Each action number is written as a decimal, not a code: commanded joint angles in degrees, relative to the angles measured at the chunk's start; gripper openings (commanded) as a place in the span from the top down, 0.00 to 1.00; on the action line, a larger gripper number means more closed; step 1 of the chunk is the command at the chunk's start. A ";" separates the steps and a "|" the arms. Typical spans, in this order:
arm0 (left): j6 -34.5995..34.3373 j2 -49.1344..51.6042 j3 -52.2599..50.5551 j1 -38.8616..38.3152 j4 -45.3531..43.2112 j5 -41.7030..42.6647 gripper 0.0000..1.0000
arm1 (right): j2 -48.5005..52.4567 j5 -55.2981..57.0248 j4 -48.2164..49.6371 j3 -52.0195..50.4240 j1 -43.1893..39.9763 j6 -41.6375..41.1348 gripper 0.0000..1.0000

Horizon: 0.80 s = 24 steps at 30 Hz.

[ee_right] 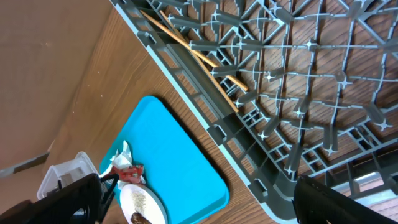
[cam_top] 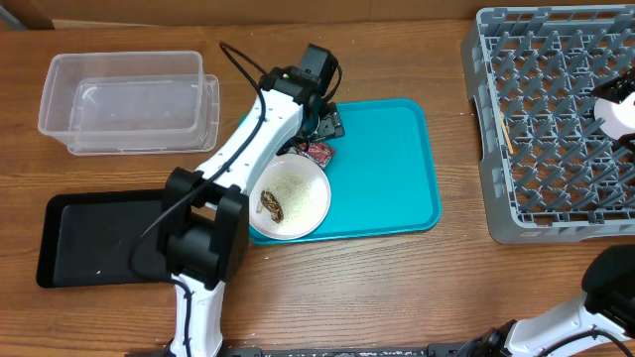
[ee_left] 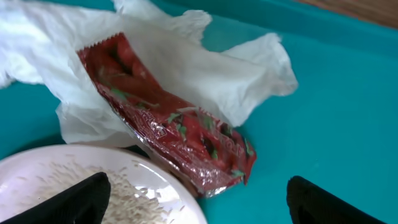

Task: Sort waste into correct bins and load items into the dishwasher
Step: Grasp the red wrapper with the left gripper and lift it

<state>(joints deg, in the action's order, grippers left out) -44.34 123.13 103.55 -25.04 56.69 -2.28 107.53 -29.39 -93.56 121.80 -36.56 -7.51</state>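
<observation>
Waste sorting. Left end effector (ee_left: 199, 183), spread apart, over small red shiny wrapper (ee_left: 168, 124) on crumpled white paper napkin (ee_left: 230, 68), teal tray (ee_left: 348, 106). Next: lower, pinch wrapper alone. Right end effector (ee_right: 198, 183) apart, empty, above grey plastic rack (ee_right: 249, 155).

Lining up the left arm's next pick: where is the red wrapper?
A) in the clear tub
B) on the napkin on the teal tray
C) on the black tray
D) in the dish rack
B: the red wrapper lies across the crumpled white napkin, both on the teal tray.
</observation>
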 commanded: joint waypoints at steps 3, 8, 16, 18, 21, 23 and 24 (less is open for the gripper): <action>-10.10 3.69 1.07 0.37 -1.42 -1.29 0.12 | -0.37 -0.24 0.26 0.37 0.15 -0.20 0.00; -12.04 6.01 1.07 0.35 -1.70 -1.40 0.17 | -0.37 -0.24 0.26 0.37 0.15 -0.20 0.00; -11.82 6.08 1.33 0.37 -1.70 -2.75 0.37 | -0.37 -0.24 0.26 0.37 0.15 -0.20 0.00; -11.82 6.08 1.36 0.37 -1.70 -2.75 0.38 | -0.37 -0.24 0.28 0.37 0.15 -0.20 0.00; -11.08 6.08 1.95 0.37 -1.42 -2.67 0.39 | -0.37 -0.24 0.26 0.37 0.15 -0.22 0.00; -10.45 6.08 2.82 0.37 -1.11 -2.64 0.40 | -0.37 -0.24 0.26 0.37 0.15 -0.20 0.00; -10.29 6.08 3.23 0.37 -1.07 -2.64 0.40 | -0.37 -0.24 0.26 0.37 0.15 -0.22 0.00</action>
<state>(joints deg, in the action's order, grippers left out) -55.35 128.22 104.29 -24.99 55.48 -3.92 107.53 -29.41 -93.56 121.80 -36.56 -7.53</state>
